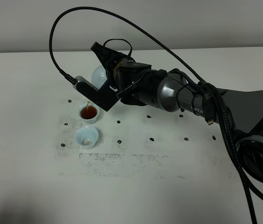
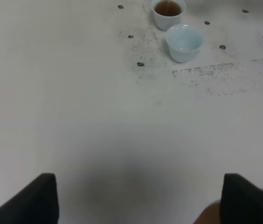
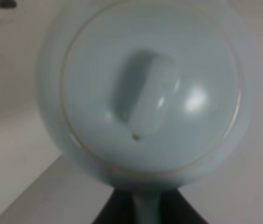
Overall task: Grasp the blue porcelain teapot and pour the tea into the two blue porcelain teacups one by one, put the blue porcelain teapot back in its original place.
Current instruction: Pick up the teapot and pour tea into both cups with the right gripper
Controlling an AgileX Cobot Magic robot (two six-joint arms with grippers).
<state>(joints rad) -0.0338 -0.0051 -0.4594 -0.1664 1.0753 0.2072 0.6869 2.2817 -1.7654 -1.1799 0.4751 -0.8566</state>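
Over the table (image 1: pixel 169 186), the right gripper's (image 1: pixel 102 56) jaws pinch the handle of the teapot (image 1: pixel 98 74), which is tipped just above the filling cup (image 1: pixel 88 112) with tea streaming in. The left gripper (image 2: pixel 139 179), jaws spread and empty, hangs well away from that cup. The first pour looks under way, with the empty cup (image 1: pixel 86 136) just beside it and the teapot's return still to do.

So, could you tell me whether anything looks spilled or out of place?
No spill: the tea falls from the teapot into the far cup, and the near cup stands upright, empty. Only the dark speckles on the table by the cups look odd, more like grime than tea.
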